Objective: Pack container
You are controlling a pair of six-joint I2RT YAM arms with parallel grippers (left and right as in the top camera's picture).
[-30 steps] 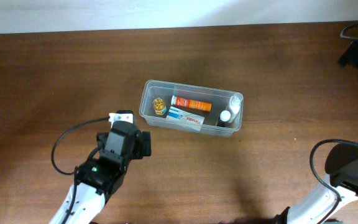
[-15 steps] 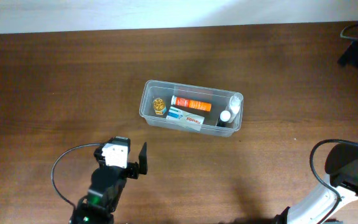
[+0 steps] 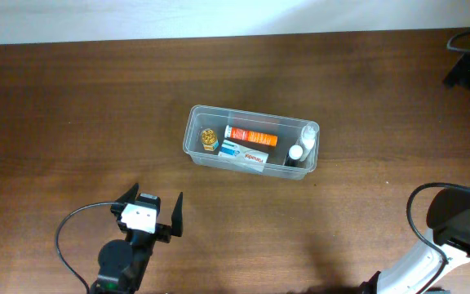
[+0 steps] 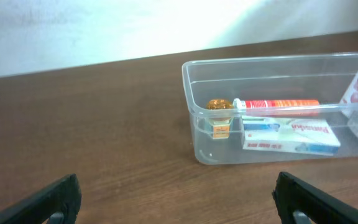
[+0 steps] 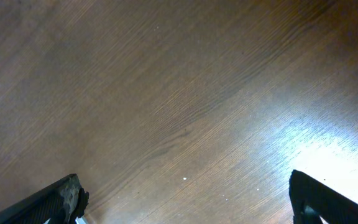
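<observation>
resting near the middle of the wooden table, the container is seen open-topped, with a small amber jar, an orange tube, a blue-and-white box and a white bottle laid side by side inside, so that the floor is filled without stacking. the left gripper is held well apart from it, toward the front edge, jaws spread wide with nothing between them. the right gripper is likewise spread and empty, over bare wood. no loose item is seen outside, so the packing is judged nearly or fully done.
</observation>
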